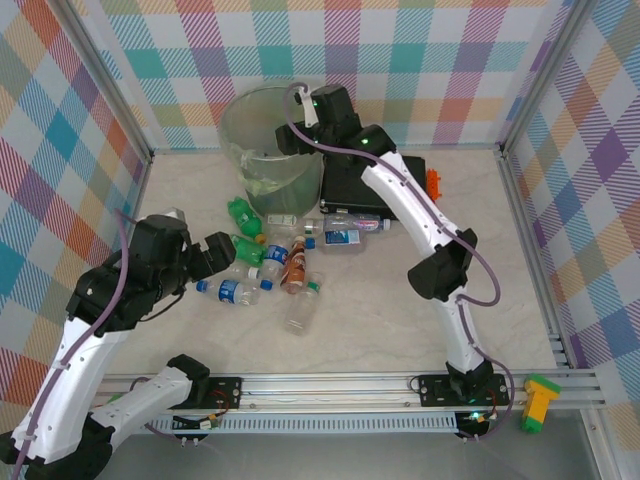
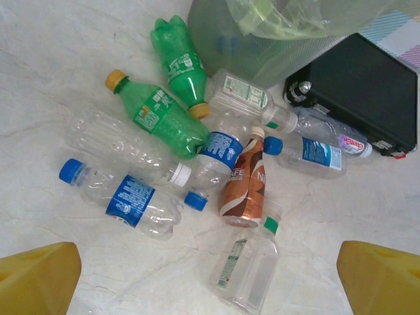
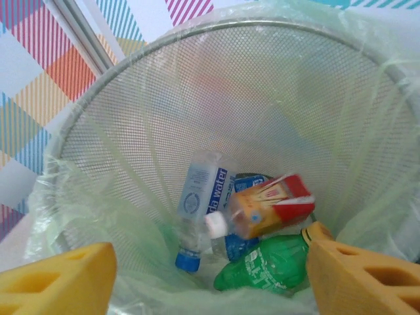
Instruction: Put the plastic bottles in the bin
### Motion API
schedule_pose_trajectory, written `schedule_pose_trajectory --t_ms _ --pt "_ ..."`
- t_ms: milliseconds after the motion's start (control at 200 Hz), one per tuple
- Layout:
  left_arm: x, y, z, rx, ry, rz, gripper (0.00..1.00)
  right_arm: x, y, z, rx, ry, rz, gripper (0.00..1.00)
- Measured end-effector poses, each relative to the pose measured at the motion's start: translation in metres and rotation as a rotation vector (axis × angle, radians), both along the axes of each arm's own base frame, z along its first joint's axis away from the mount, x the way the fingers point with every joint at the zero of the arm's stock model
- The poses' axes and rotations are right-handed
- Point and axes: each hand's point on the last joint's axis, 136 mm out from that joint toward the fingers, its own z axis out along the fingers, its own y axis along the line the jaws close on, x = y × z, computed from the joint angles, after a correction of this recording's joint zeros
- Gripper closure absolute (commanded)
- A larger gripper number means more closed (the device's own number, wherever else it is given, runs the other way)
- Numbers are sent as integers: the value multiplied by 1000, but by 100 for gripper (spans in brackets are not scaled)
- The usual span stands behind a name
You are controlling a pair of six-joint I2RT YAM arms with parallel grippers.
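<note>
Several plastic bottles lie in a heap on the table: two green ones [image 2: 164, 118], a brown-labelled one [image 2: 244, 184], three blue-labelled ones [image 2: 125, 200] and clear ones, two with a green band [image 2: 246, 272]. My left gripper [image 2: 210, 282] hangs open above the table, touching nothing; the top view shows it at the heap's left side [image 1: 228, 258]. My right gripper [image 3: 210, 282] is open over the bin [image 3: 230, 98], nothing between its pads. Inside the bin are a blurred red-and-orange-labelled bottle [image 3: 269, 207], a clear blue-capped one [image 3: 200, 203] and a green one [image 3: 269, 266].
A flat black case [image 2: 364, 88] lies right of the bin [image 1: 250, 140], with clear bottles against its near edge [image 2: 308, 152]. An orange object [image 1: 433, 182] sits beyond the case. Checked walls and metal posts enclose the table on three sides.
</note>
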Motion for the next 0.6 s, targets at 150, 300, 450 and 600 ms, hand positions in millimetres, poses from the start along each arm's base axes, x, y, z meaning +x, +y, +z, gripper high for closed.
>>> schedule_pose_trajectory --t_ms 150,300,450,600 --pt "1 -8 -13 -14 41 -27 7 -18 -17 17 3 -14 -15 1" --pt "1 -22 -35 -32 93 -62 7 -36 -38 19 -6 -23 -40 1" --pt "-2 -48 -61 -23 155 -142 7 -51 -57 8 -34 -17 -66 1" --pt "-8 -76 -91 19 218 -227 7 -66 -77 -7 -68 -10 -96 1"
